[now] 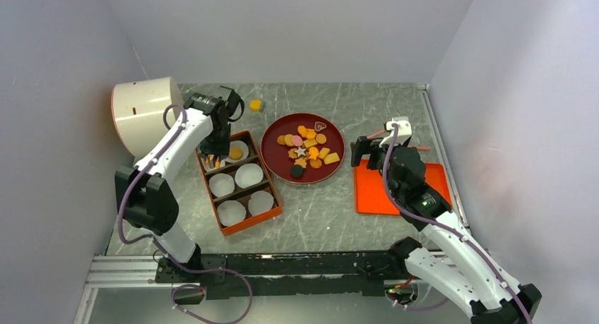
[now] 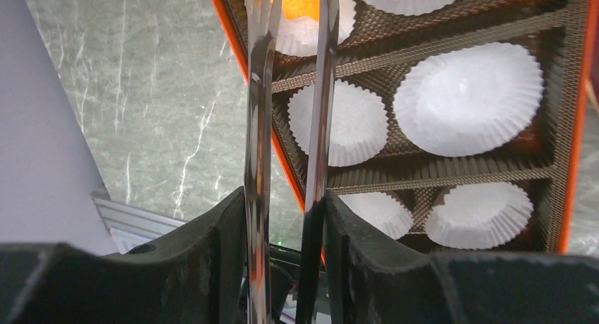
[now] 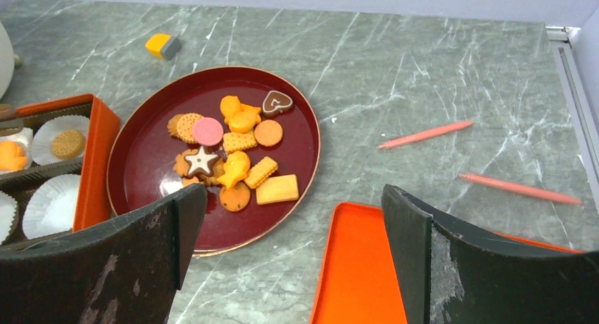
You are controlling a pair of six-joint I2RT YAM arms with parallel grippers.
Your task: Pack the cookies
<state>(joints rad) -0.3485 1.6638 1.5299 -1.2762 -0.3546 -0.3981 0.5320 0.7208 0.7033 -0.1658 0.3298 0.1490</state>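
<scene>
Steel tongs [image 2: 258, 126] clamped in the left gripper [image 2: 286, 211] seem to be setting an orange cookie [image 2: 300, 1] into the far-left white paper cup [image 2: 297, 33] of the orange box [image 2: 578, 112]; next, release and reach right for cookies [image 1: 307, 149] on the dark-red round plate [image 1: 272, 158], the right gripper [image 3: 293, 204] idle with jaws apart.

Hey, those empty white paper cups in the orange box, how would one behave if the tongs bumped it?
The paper cups look thin and pleated, so probably light and floppy; the tongs would likely dent a rim. They seem to sit loose in the box, so one might slide or tip, though the dividers should contain it.
</scene>
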